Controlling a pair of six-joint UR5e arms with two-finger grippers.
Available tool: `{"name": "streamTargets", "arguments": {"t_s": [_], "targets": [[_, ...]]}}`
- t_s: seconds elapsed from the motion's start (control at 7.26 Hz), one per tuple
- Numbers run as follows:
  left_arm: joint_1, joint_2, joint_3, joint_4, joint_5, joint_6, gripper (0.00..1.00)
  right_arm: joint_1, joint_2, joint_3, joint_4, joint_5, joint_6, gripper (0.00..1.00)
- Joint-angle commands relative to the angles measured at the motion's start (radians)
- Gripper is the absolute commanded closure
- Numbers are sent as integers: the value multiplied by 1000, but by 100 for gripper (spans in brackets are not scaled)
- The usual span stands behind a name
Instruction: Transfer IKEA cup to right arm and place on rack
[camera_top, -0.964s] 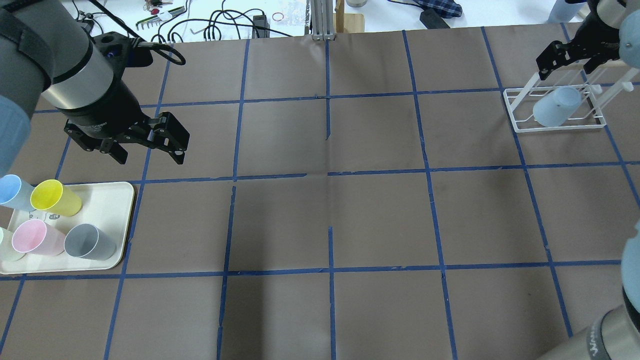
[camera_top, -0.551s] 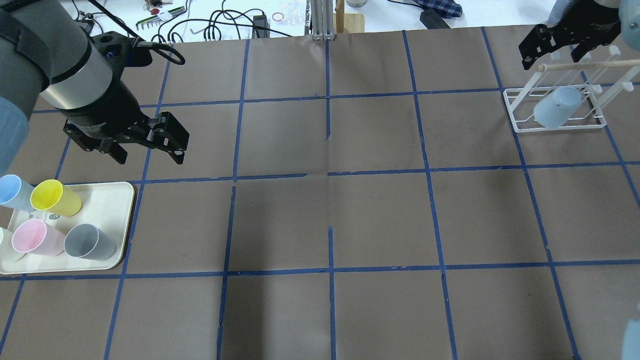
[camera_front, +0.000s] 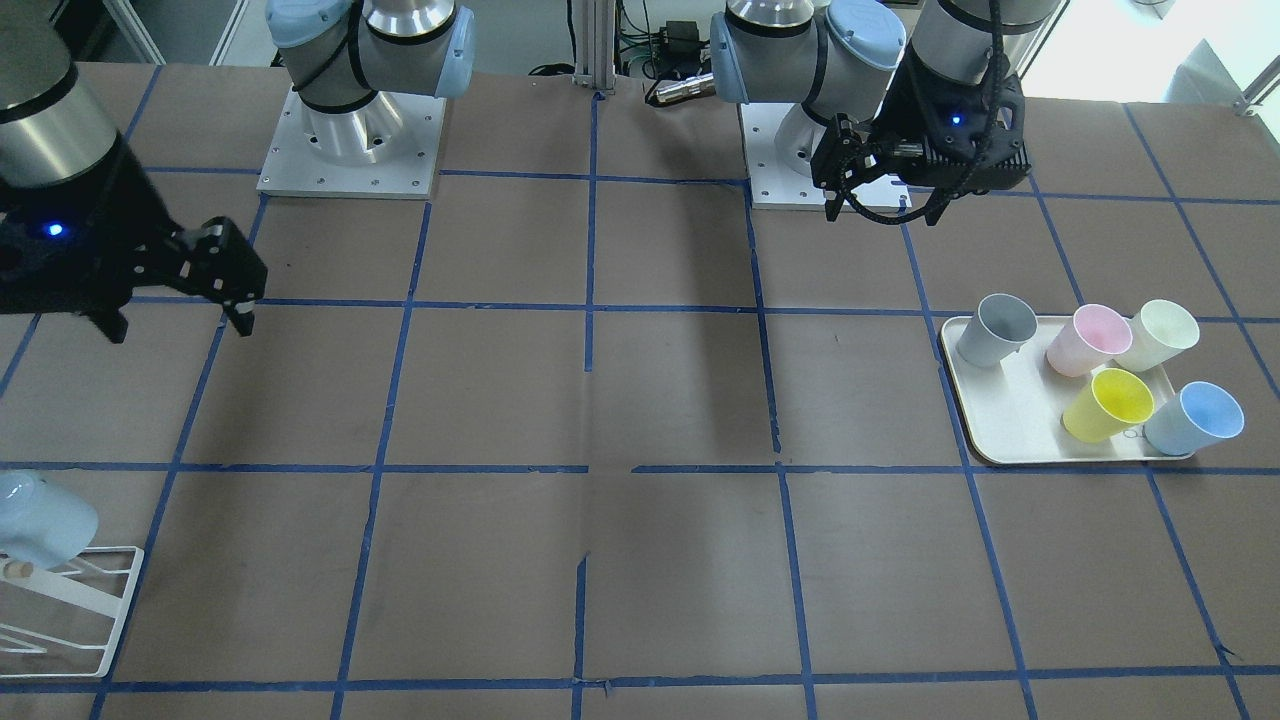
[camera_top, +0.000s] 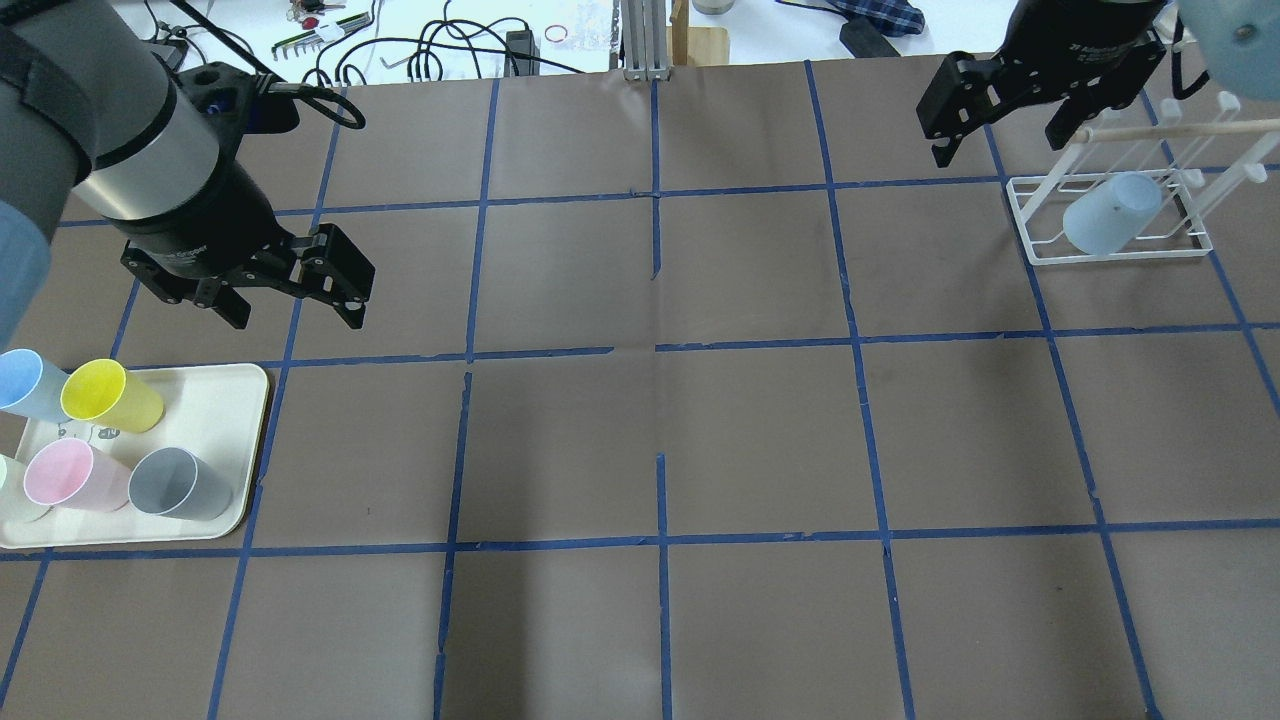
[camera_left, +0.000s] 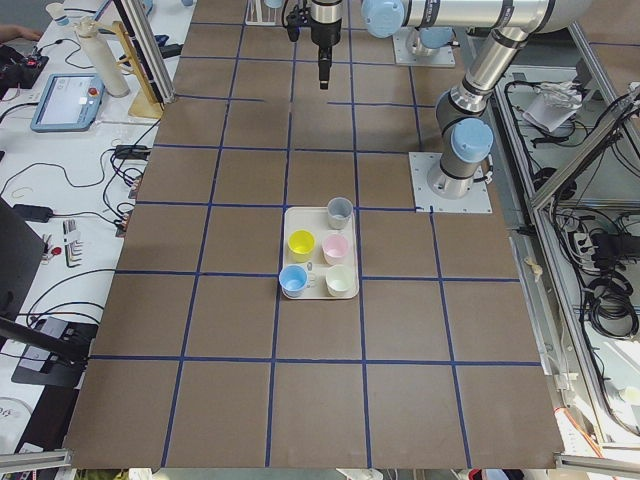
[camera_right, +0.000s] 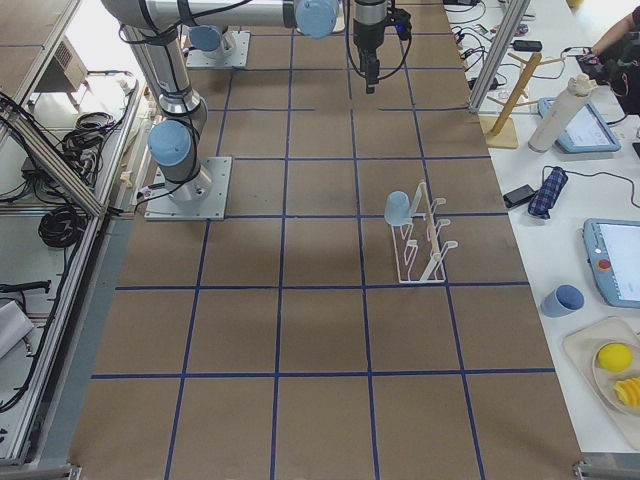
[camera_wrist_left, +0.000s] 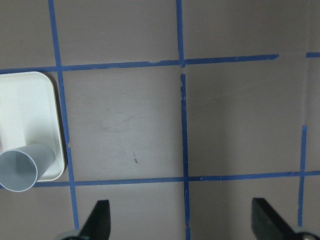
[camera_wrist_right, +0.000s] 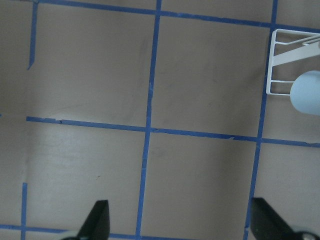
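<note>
The pale blue IKEA cup (camera_top: 1110, 212) hangs upside down and tilted on the white wire rack (camera_top: 1120, 257) at the table's far right. It also shows in the front view (camera_front: 40, 520) and at the right wrist view's edge (camera_wrist_right: 306, 92). My right gripper (camera_top: 1000, 145) is open and empty, raised to the left of the rack and clear of the cup. My left gripper (camera_top: 298, 322) is open and empty, hovering just beyond the cream tray (camera_top: 215, 420). A second blue cup (camera_top: 25, 385) stands on that tray.
The tray also holds a yellow cup (camera_top: 110, 395), a pink cup (camera_top: 70, 475), a grey cup (camera_top: 180, 485) and a cream cup (camera_front: 1160, 333). Cables and tools lie beyond the table's far edge. The brown mat carries a grid of blue tape.
My right gripper has drawn away from the rack, moving left and staying open. The blue cup stays on the rack. My left arm has barely moved.
</note>
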Motion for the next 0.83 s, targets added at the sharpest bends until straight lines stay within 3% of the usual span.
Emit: {"name": "streamTargets", "arguments": {"t_s": [0.0,0.69], "targets": [[1,0,0,1,-1,1,0,42,-46,2,83,7,64,0],[1,-1,0,10,-5,-1,0,87,-21,2,2,-3,174,0]]}}
